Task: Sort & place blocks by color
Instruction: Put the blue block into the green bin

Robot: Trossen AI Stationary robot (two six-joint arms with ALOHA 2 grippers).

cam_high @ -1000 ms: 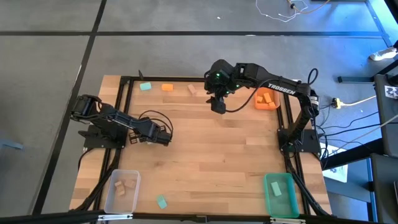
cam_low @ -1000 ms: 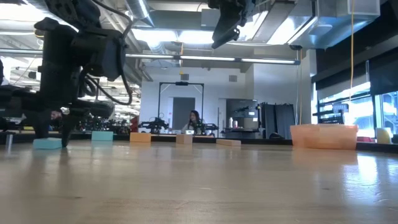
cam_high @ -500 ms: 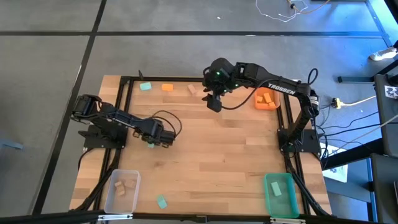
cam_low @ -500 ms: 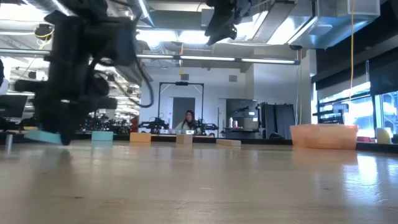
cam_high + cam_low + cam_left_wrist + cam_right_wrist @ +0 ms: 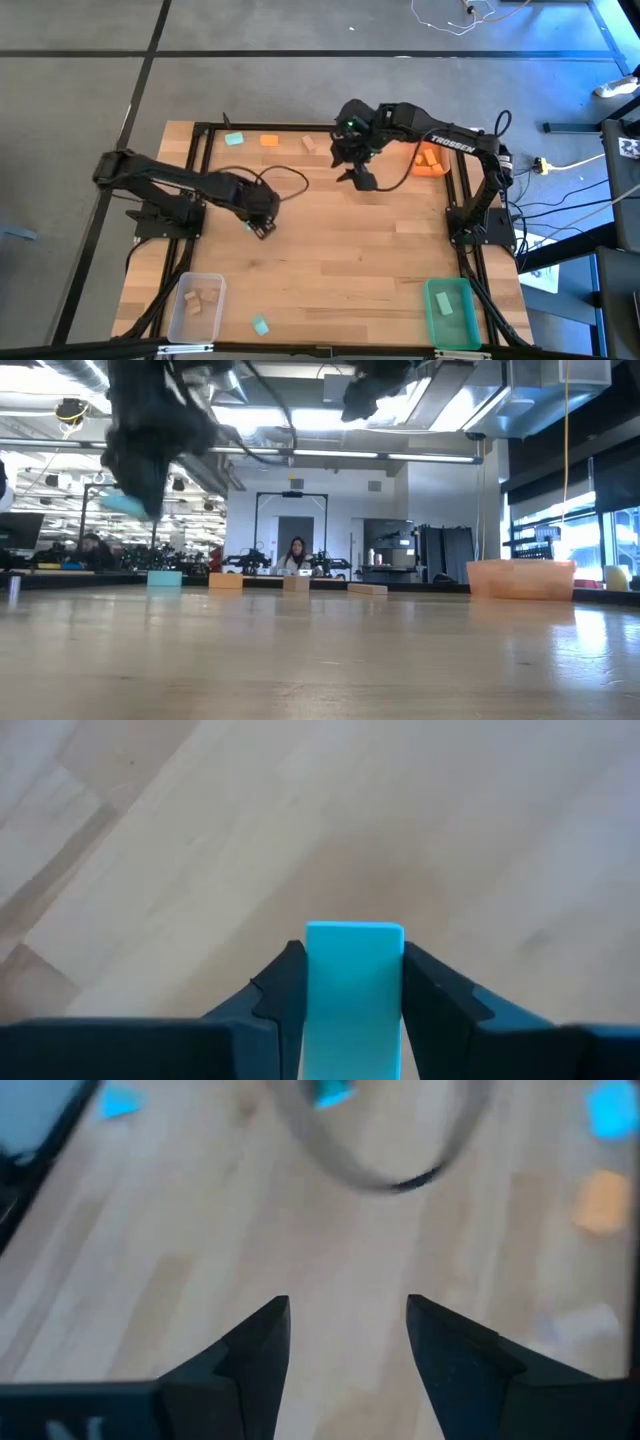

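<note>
Right now the left end effector (image 5: 352, 1010) pinches a teal block (image 5: 353, 990) between its 2 fingers, held clear of the tabletop (image 5: 340, 250), as the low view shows. Only the fingertips clamp the block's sides, so a fast swing toward the green bin (image 5: 450, 310), which sits well off beyond it, could let the block slip or twist out and drop onto bare wood. A second risk, as I judge it: the right end effector (image 5: 362, 180) hangs nearby with its fingers spread and empty, and if both arms cross the middle of the tabletop they could clash.

Compared with 1 second ago, the left arm has reached out farther toward the middle and lifted; the teal block that lay on the tabletop beneath it in the low view now rides up in its grip. The right end effector has shifted slightly, away from the far edge. A teal block (image 5: 234, 139), an orange block (image 5: 269, 141) and a wood block (image 5: 309, 144) at the far edge have not moved, nor has the orange bin (image 5: 428, 160).
</note>
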